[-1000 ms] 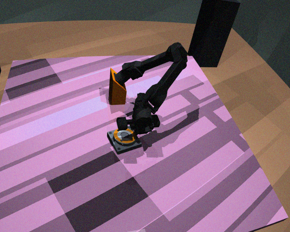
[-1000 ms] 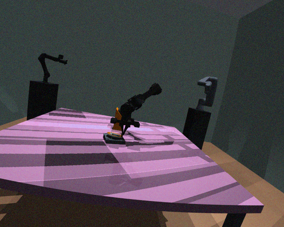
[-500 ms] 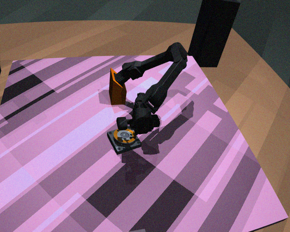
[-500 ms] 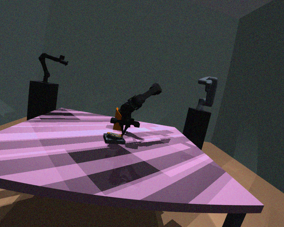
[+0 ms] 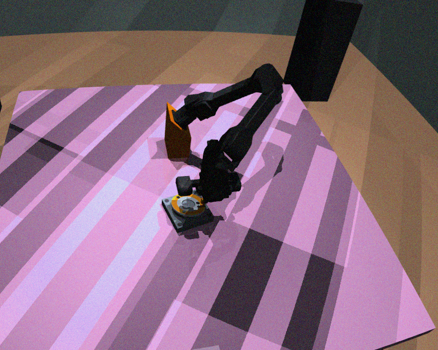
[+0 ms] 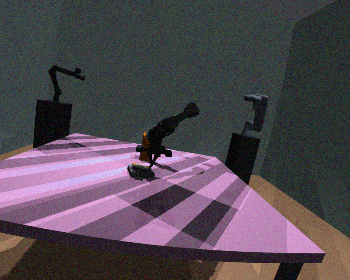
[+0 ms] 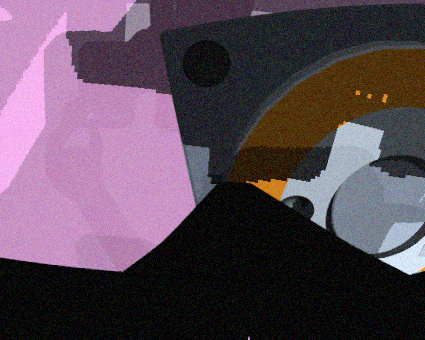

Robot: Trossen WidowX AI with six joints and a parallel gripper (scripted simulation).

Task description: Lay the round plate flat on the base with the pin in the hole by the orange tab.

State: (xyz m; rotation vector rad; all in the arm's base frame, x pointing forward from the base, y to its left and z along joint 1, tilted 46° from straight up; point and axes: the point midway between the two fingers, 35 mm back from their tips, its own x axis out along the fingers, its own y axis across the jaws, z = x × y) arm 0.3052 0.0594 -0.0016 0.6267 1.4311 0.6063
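Observation:
The round plate [image 5: 175, 206] [image 6: 136, 164] [image 7: 296, 110], with an orange ring and pale centre, sits around the post [image 5: 188, 203] [image 7: 371, 215] on the dark square base [image 5: 192, 222] [image 6: 141, 174] [image 7: 201, 110]. In the exterior view it looks tilted, its left side higher than its right. My gripper [image 5: 204, 203] [image 6: 151, 166] [image 7: 232, 198] is shut and empty, tips down at the plate's right edge; whether they touch it is unclear. A small dark hole [image 7: 298, 206] shows beside the fingers in the wrist view. I cannot make out the tab or pin.
An orange-brown angular block [image 5: 178, 144] [image 6: 145, 154] stands behind the base, close to the arm's upper links. Black pedestals [image 5: 319, 52] [image 6: 51, 120] stand beyond the pink striped table [image 5: 98, 263] [image 6: 93, 216].

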